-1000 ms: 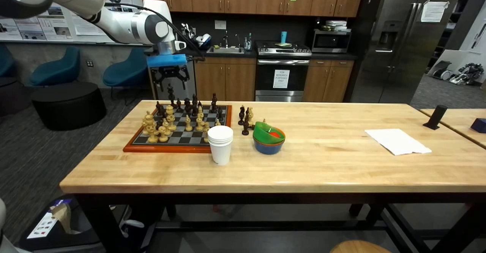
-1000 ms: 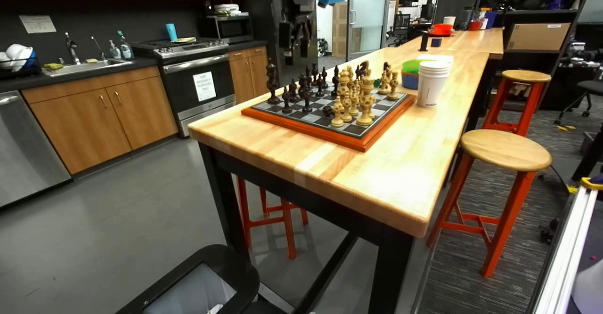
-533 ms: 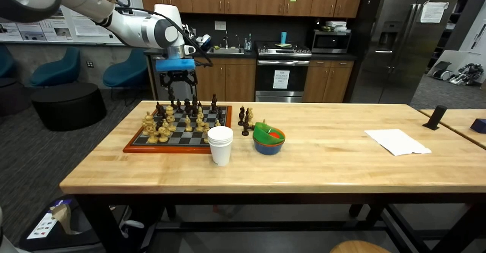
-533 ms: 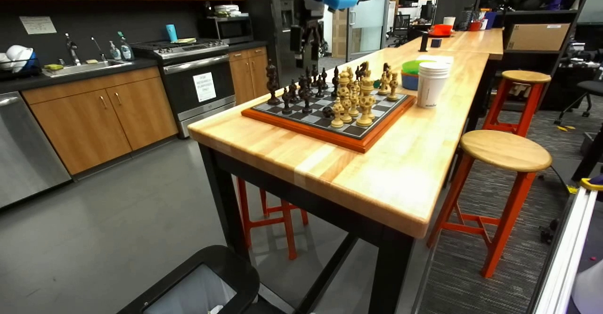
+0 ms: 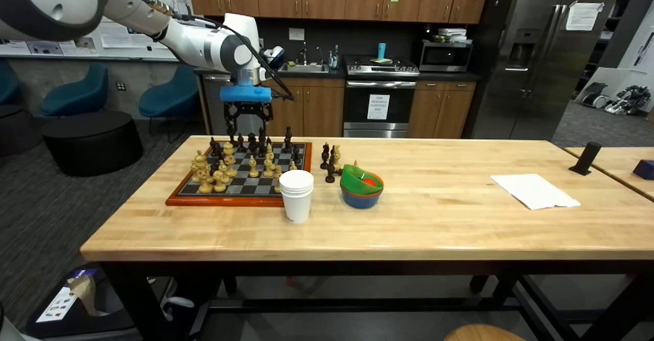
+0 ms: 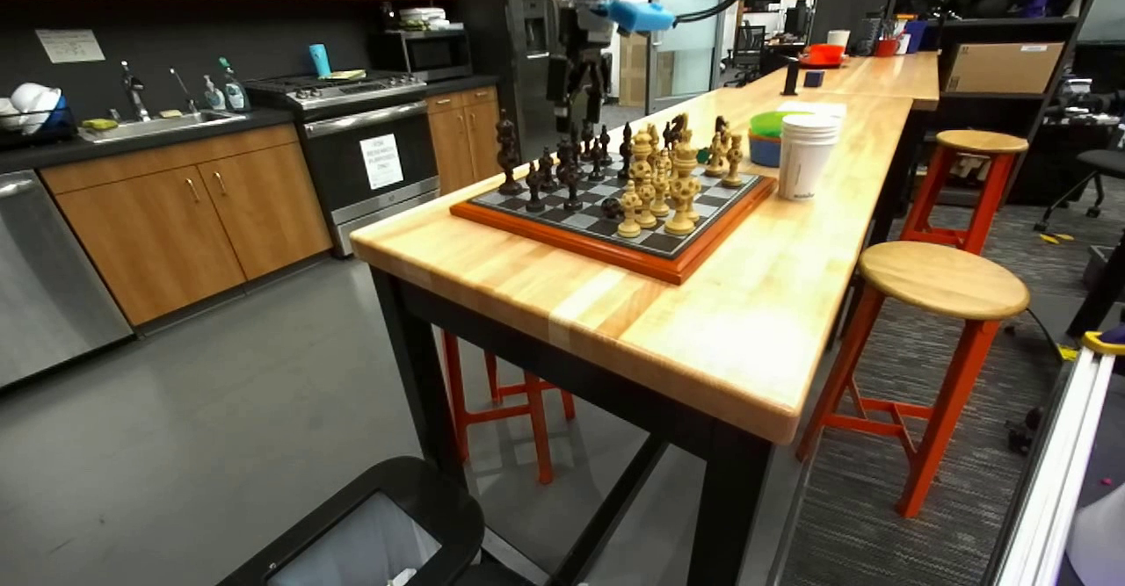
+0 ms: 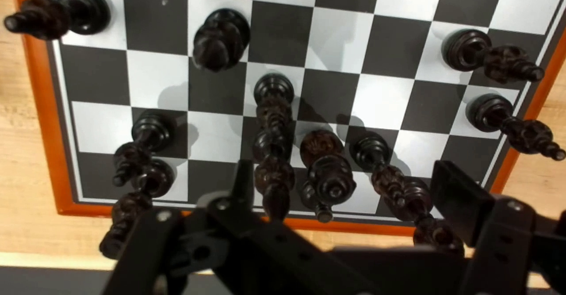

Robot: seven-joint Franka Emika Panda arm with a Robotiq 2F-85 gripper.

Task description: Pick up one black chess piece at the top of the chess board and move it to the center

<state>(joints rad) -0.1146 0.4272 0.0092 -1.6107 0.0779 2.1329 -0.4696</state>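
Observation:
The chess board (image 5: pixel 230 202) with its reddish-brown border lies on the table. It also shows in an exterior view (image 6: pixel 562 241) and fills much of the wrist view (image 7: pixel 380 93). Black chess pieces (image 5: pixel 288 140) stand along its far side; they also show in an exterior view (image 6: pixel 507 160). My gripper (image 5: pixel 248 128) hangs just above the far-side black pieces, pointing down. In the wrist view the gripper (image 7: pixel 342 171) is open, its fingers wide apart. Several black pieces (image 7: pixel 321 147) show between and below the fingers, not held. The lower parts of some are hidden by the fingers.
Light chess pieces (image 5: pixel 230 159) stand on the near part of the board. A stack of white cups (image 5: pixel 297 198) stands at its near right corner. Green and blue bowls (image 5: pixel 361 187) and several loose pieces (image 5: pixel 330 169) stand right of the board.
In an exterior view my arm and gripper have moved right and down, closer to the far-side black pieces. The pieces and the board have not moved.

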